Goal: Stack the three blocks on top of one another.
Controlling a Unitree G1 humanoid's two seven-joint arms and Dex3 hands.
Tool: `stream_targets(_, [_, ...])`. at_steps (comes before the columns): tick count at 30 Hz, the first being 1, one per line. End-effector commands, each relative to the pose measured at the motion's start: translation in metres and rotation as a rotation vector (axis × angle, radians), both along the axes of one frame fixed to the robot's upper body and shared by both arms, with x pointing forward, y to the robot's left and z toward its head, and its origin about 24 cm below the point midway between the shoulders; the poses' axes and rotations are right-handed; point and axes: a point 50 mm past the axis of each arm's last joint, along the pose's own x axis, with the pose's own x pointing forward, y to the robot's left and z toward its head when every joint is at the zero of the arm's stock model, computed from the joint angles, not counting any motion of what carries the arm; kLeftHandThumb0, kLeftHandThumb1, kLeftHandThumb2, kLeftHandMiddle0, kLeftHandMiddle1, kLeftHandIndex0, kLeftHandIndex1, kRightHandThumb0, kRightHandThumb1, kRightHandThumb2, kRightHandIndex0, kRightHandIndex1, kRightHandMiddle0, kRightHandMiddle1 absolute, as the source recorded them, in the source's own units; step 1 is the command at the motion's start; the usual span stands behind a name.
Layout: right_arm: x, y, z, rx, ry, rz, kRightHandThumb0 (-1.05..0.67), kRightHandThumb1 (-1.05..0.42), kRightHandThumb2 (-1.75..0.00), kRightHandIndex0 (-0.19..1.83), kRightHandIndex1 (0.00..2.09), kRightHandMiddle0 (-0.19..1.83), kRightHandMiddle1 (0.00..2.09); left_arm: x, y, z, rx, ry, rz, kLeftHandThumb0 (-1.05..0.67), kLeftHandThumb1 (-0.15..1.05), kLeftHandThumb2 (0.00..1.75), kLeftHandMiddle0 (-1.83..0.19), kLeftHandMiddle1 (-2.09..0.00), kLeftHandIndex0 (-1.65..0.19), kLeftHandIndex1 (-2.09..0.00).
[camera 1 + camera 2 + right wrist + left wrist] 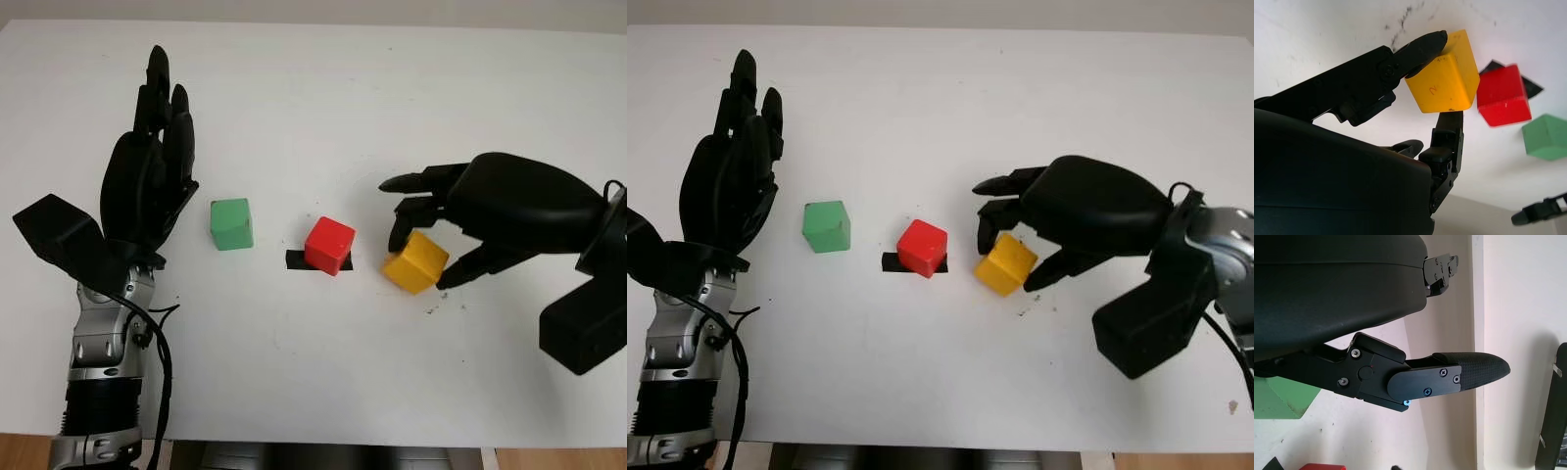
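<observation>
Two blocks lie across the middle of the white table (313,108), and a third is held above it. The green block (231,223) is on the left and the red block (329,245) stands in the centre on a black tape mark (294,260). On the right, the yellow block (415,261) is tilted, pinched between thumb and fingers of my right hand (418,261), which is shut on it. The right wrist view shows the thumb tip on the yellow block's (1442,81) upper corner and a finger beneath it. My left hand (162,108) is open, just left of the green block.
The table's front edge (313,446) runs along the bottom of the head views. A few dark specks (431,311) mark the surface just in front of the yellow block. Bare white table stretches behind the blocks.
</observation>
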Motion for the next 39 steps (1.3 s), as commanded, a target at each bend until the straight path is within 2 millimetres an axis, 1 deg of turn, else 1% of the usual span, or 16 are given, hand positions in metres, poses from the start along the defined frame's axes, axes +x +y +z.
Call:
stream_targets(1, [-0.001, 0.007, 0.017, 0.024, -0.048, 0.019, -0.36, -0.91, -0.06, 0.42, 0.09, 0.51, 1.29, 0.000, 0.000, 0.004, 0.008, -0.021, -0.005, -0.82, 1.05, 0.53, 0.19, 0.00, 0.19, 0.00])
stream_targets(6, [0.007, 0.015, 0.041, 0.099, -0.068, 0.014, -0.34, -0.86, -0.05, 0.46, 0.10, 0.61, 1.17, 0.000, 0.001, 0.004, 0.008, -0.021, -0.005, -0.82, 1.05, 0.53, 0.19, 0.00, 0.19, 0.00])
stream_targets(11, [0.016, 0.027, 0.060, 0.113, -0.030, 0.001, -0.33, -0.85, -0.05, 0.47, 0.10, 0.64, 1.14, 0.000, 0.001, 0.003, 0.009, -0.019, -0.004, -0.82, 1.05, 0.53, 0.19, 0.00, 0.19, 0.00])
stream_targets(17, [0.027, 0.052, 0.077, 0.082, 0.054, -0.014, -0.32, -0.84, -0.05, 0.46, 0.09, 0.65, 1.15, 0.001, -0.002, 0.003, 0.001, -0.017, -0.007, -0.82, 1.05, 0.53, 0.19, 0.00, 0.19, 0.00])
stream_targets(19, [0.029, 0.057, 0.078, 0.076, 0.083, -0.018, -0.32, -0.85, -0.06, 0.46, 0.09, 0.65, 1.17, 0.001, -0.002, 0.003, 0.002, -0.018, -0.006, -0.82, 1.05, 0.53, 0.19, 0.00, 0.19, 0.00])
stream_targets(21, [0.031, 0.067, 0.079, 0.058, 0.120, -0.010, -0.32, -0.86, -0.06, 0.46, 0.08, 0.61, 1.23, 0.001, -0.003, 0.002, 0.000, -0.013, 0.000, -0.82, 1.05, 0.53, 0.19, 0.00, 0.19, 0.00])
stream_targets(24, [0.033, 0.075, 0.080, 0.031, 0.154, 0.004, -0.33, -0.88, -0.06, 0.46, 0.08, 0.56, 1.30, 0.000, -0.004, 0.002, 0.002, -0.012, 0.003, -0.83, 1.05, 0.53, 0.19, 0.00, 0.19, 0.00])
stream_targets(26, [0.038, 0.081, 0.077, 0.002, 0.198, 0.008, -0.38, -0.89, -0.06, 0.45, 0.07, 0.54, 1.33, 0.000, -0.004, 0.001, 0.003, -0.013, 0.004, -0.83, 1.05, 0.54, 0.19, 0.00, 0.19, 0.00])
stream_targets(29, [0.041, 0.087, 0.074, -0.030, 0.248, 0.005, -0.40, -0.91, -0.06, 0.44, 0.06, 0.51, 1.36, 0.000, -0.005, 0.001, 0.002, -0.014, 0.005, -0.83, 1.05, 0.54, 0.19, 0.00, 0.19, 0.00])
stream_targets(34, [0.044, 0.097, 0.068, -0.098, 0.274, 0.002, -0.44, -0.91, -0.06, 0.43, 0.06, 0.50, 1.40, -0.001, -0.005, 0.000, 0.004, -0.016, 0.008, -0.83, 1.05, 0.55, 0.19, 0.00, 0.19, 0.00])
stream_targets(39, [0.044, 0.105, 0.065, -0.119, 0.284, 0.026, -0.42, -0.90, -0.05, 0.43, 0.06, 0.49, 1.39, -0.001, -0.006, 0.000, -0.011, -0.010, 0.001, -0.83, 1.05, 0.54, 0.19, 0.00, 0.19, 0.00])
